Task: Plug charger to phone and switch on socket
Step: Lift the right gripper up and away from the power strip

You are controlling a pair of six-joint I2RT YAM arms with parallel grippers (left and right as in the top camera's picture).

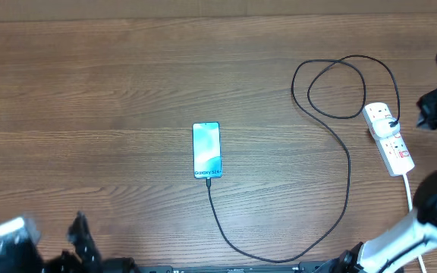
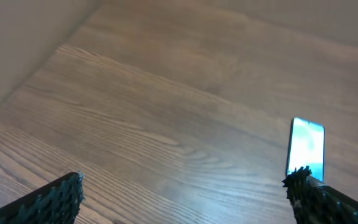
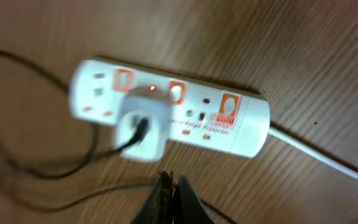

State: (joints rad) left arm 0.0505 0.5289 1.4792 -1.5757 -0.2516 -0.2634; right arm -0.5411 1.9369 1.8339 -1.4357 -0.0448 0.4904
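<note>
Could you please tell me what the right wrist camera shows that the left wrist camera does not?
Only the right wrist view shows the power strip, with a white plug and the black cable in it, and the shut right gripper. Only the left wrist view shows the phone and the open left gripper. Both show the wooden table.
</note>
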